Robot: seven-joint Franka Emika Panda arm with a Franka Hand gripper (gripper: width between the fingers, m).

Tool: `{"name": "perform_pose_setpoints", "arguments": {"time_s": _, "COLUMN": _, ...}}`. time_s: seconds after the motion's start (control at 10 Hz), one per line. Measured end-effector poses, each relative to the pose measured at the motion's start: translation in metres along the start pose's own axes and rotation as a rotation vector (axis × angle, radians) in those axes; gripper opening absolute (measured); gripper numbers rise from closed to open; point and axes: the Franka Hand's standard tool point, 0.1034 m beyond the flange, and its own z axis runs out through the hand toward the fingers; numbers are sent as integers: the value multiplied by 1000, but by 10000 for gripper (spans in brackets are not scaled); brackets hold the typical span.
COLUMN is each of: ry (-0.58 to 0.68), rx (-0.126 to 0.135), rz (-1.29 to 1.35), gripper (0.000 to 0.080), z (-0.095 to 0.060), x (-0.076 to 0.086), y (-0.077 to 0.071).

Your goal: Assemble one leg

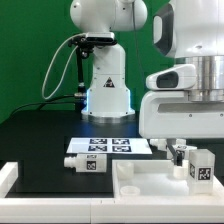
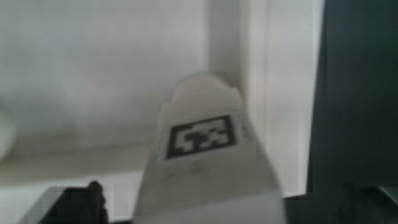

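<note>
Fingers (image 2: 75,203) barely visible in wrist view, but parted; gripper (image 1: 178,150) low at exterior view's right, over white tabletop part (image 1: 150,185); 1 leg (image 1: 88,161) near marker board (image 1: 108,146)

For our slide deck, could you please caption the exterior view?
Robot arm leans over a white tray; marker board and a tagged white leg lie on the black table.
</note>
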Motion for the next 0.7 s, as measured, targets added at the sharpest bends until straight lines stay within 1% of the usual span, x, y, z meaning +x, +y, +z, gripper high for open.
{"name": "perform_pose_setpoints", "arguments": {"time_s": 0.1, "ry": 1, "rx": 0, "rz": -5, "gripper": 517, "z": 0, "x": 0, "y": 1}}
{"name": "perform_pose_setpoints", "arguments": {"time_s": 0.2, "ry": 1, "rx": 0, "rz": -4, "gripper": 365, "z": 0, "x": 0, "y": 0}}
{"name": "perform_pose_setpoints", "arguments": {"time_s": 0.3, "ry": -1, "rx": 0, "rz": 75, "gripper": 365, "z": 0, "x": 0, "y": 1}}
{"name": "perform_pose_setpoints", "arguments": {"time_s": 0.4, "ry": -1, "rx": -1, "rz": 160, "gripper": 287, "z": 1, "x": 0, "y": 3}}
{"name": "perform_pose_setpoints", "arguments": {"time_s": 0.5, "ry": -1, "rx": -2, "rz": 248, "gripper": 287, "z": 1, "x": 0, "y": 3}}
{"name": "perform_pose_setpoints", "arguments": {"time_s": 0.6, "ry": 3, "rx": -12, "rz": 400, "gripper": 287, "z": 1, "x": -1, "y": 4}}
{"name": "perform_pose_setpoints", "arguments": {"time_s": 0.7, "ry": 5, "rx": -14, "rz": 535, "gripper": 287, "z": 2, "x": -1, "y": 4}}
